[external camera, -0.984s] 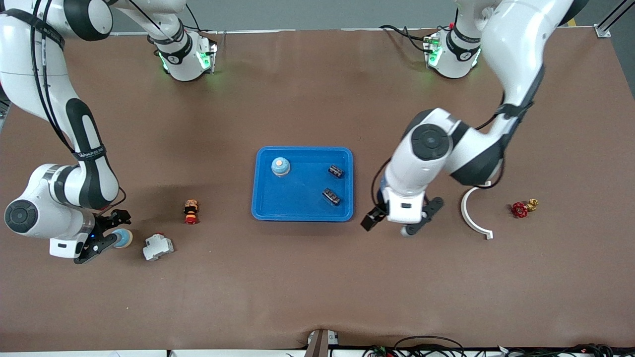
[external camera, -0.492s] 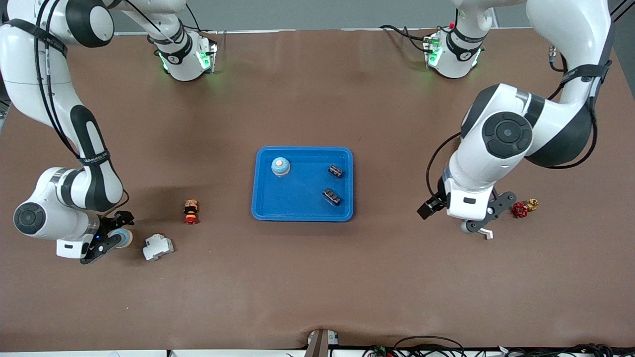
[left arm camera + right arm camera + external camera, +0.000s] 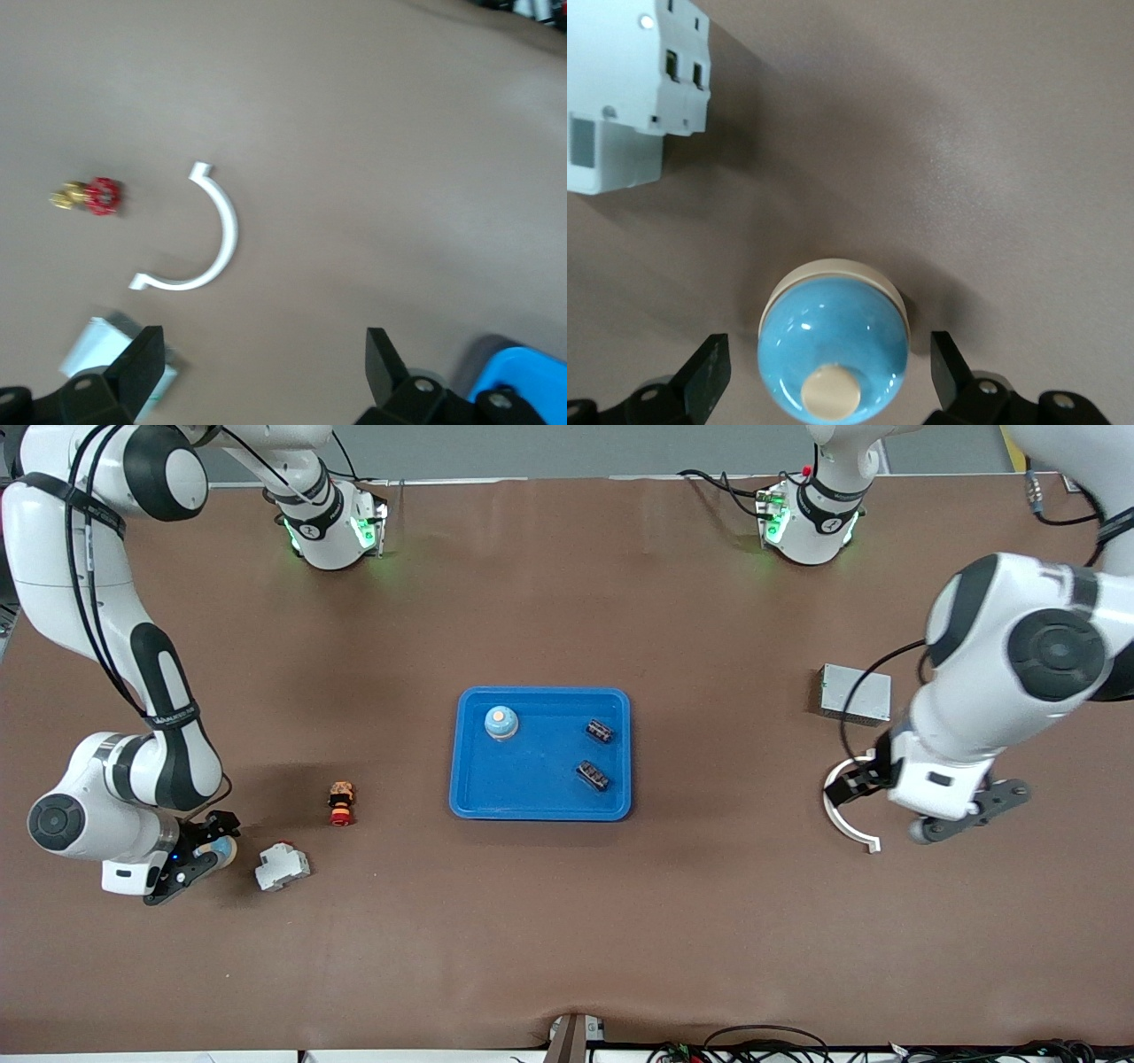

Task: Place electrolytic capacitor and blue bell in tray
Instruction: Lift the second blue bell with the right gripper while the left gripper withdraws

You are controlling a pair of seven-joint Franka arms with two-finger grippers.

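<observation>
The bright-blue tray [image 3: 540,802] sits mid-table. In it stand one blue bell [image 3: 501,723] and two dark electrolytic capacitors [image 3: 600,732] [image 3: 592,776]. A second blue bell [image 3: 221,851] [image 3: 833,341], with a cream button on top, rests on the table toward the right arm's end. My right gripper [image 3: 197,856] [image 3: 828,376] is open and straddles it, one finger on each side with a gap to the dome. My left gripper [image 3: 948,821] [image 3: 261,363] is open and holds nothing, over bare table by the white half-ring. A corner of the tray [image 3: 523,376] shows in the left wrist view.
A white circuit breaker [image 3: 283,865] [image 3: 629,97] lies beside the second bell. A small red-and-orange part [image 3: 341,802] lies between it and the tray. Toward the left arm's end are a white half-ring clamp [image 3: 840,817] [image 3: 199,239], a grey metal box [image 3: 855,693] and a red valve [image 3: 93,197].
The left arm has swung from beside the tray toward its own end of the table, uncovering the grey box and hiding the red valve. The right gripper has shifted slightly at the second bell.
</observation>
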